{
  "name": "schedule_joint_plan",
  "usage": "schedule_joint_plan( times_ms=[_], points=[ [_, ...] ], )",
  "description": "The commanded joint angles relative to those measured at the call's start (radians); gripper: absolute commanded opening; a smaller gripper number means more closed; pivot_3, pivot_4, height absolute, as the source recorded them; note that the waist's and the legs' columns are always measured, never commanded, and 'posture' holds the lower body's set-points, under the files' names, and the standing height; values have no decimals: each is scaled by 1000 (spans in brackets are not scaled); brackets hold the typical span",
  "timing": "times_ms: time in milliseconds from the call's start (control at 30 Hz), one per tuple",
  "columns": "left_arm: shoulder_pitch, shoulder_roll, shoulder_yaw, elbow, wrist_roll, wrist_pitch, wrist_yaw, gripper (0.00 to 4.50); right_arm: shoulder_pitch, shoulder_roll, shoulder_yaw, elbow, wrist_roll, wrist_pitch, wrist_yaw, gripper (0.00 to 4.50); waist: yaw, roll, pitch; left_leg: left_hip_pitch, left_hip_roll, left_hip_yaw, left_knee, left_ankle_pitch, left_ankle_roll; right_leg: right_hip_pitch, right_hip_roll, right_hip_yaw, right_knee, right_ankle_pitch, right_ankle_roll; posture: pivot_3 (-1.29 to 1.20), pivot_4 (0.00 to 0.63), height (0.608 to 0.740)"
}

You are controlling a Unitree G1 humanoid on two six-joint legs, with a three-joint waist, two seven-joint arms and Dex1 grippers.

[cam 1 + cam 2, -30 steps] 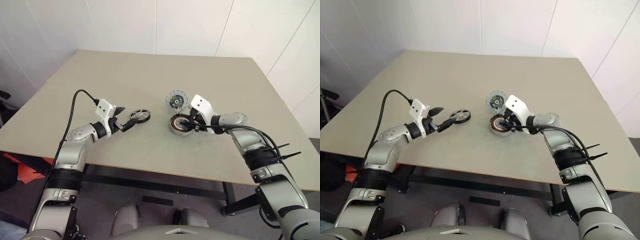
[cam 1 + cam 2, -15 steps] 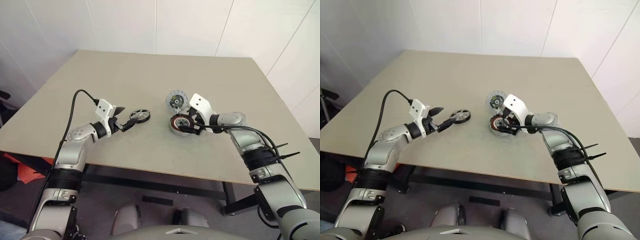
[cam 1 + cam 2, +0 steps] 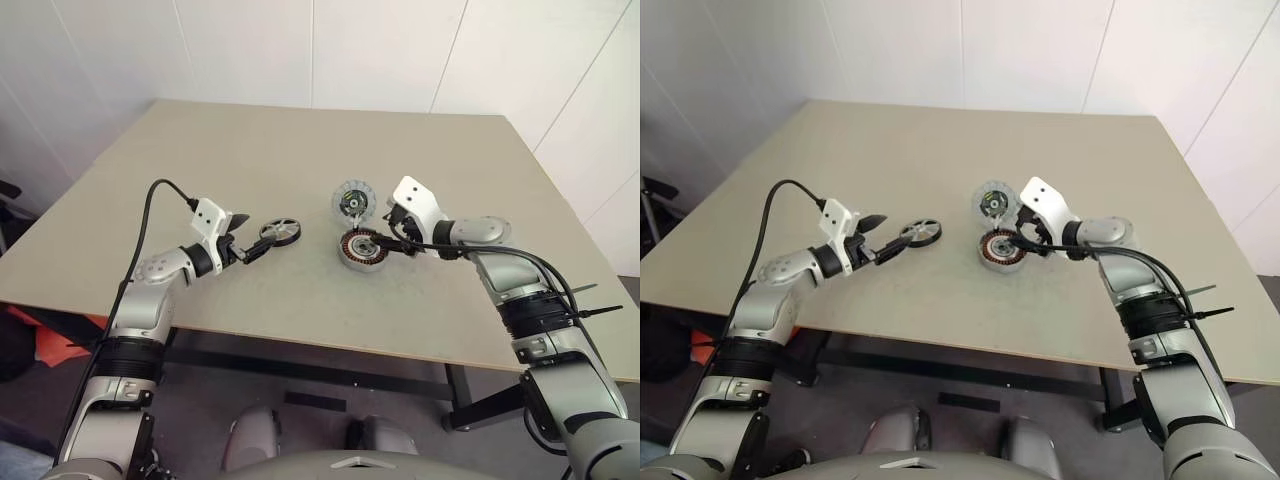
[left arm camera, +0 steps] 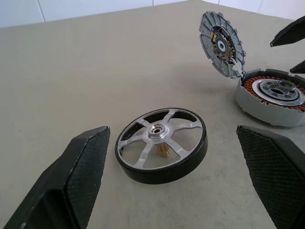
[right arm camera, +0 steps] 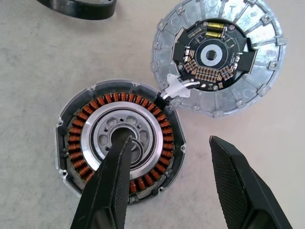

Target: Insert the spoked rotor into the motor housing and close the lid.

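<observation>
The spoked rotor [image 3: 280, 231], black-rimmed with silvery spokes, lies flat on the table just ahead of my left gripper [image 3: 256, 247]. In the left wrist view the rotor [image 4: 162, 144] sits between that gripper's open fingers [image 4: 81, 176], untouched. The motor housing [image 3: 360, 248], with copper windings [image 5: 78, 143], rests flat at mid-table. Its lid [image 3: 351, 200] stands tilted up behind it, tied to the housing by a white lead [image 5: 178, 88]. My right gripper [image 3: 383, 240] hovers open over the housing's right rim. One finger [image 5: 114, 181] is above the hub, the other outside the rim.
The beige table [image 3: 250, 150] has wide bare room behind and to both sides of the parts. A small metal ring [image 5: 137, 145] lies in the housing's hub. White walls stand behind the table.
My right gripper has drawn back to the right and slightly up off the housing. The housing still lies flat. The left arm has not moved.
</observation>
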Motion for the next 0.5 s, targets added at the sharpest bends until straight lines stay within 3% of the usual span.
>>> schedule_joint_plan(
  times_ms=[33,233,500],
  points=[
    [-25,6,7,-8,0,-20,-6,4500,4,-19,-29,-58,19,8,6,2016,0,0,0,0,0,0,0,0,0,0,0,0,0,0,0,0,0,740],
    [-28,5,7,-3,1,-22,-5,4500,42,-37,-5,-68,-3,11,10,21,1,0,0,0,0,0,0,0,0,0,0,0,0,0,0,0,0,740],
    [-31,6,7,1,1,-23,-5,4500,45,-27,6,-72,-10,14,5,21,0,0,0,0,0,0,0,0,0,0,0,0,0,0,0,0,0,740]
  ],
)
